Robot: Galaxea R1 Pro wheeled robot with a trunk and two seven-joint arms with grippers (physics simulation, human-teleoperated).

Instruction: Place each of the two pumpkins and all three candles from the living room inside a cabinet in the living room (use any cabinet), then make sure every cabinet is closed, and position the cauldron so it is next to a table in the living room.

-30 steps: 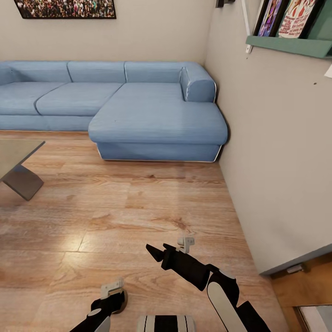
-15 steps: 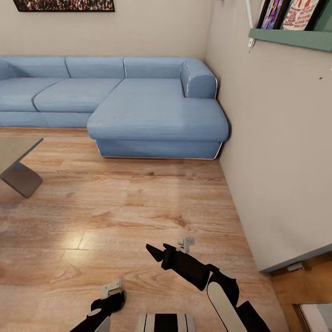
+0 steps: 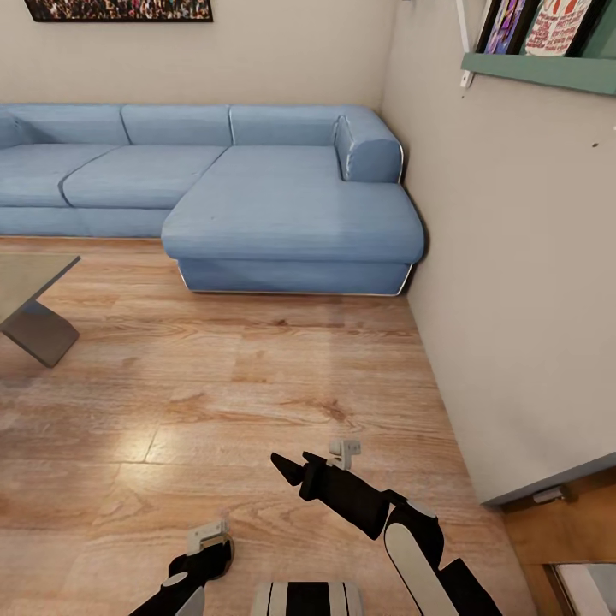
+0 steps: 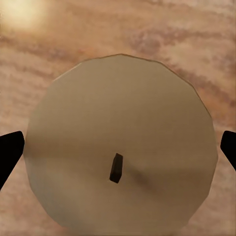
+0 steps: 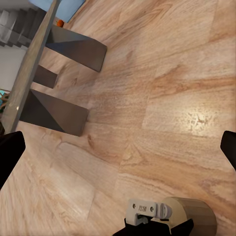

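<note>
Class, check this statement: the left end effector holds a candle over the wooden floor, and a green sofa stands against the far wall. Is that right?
One detail is wrong: the sofa is blue, not green, as the head view shows. The rest stands: the left end effector holds a candle over the wooden floor.

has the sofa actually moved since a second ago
No. The sofa slid slightly up the head view together with the wall shelf and table, so the camera moved.

Black arms, white shells, black end effectors
</note>
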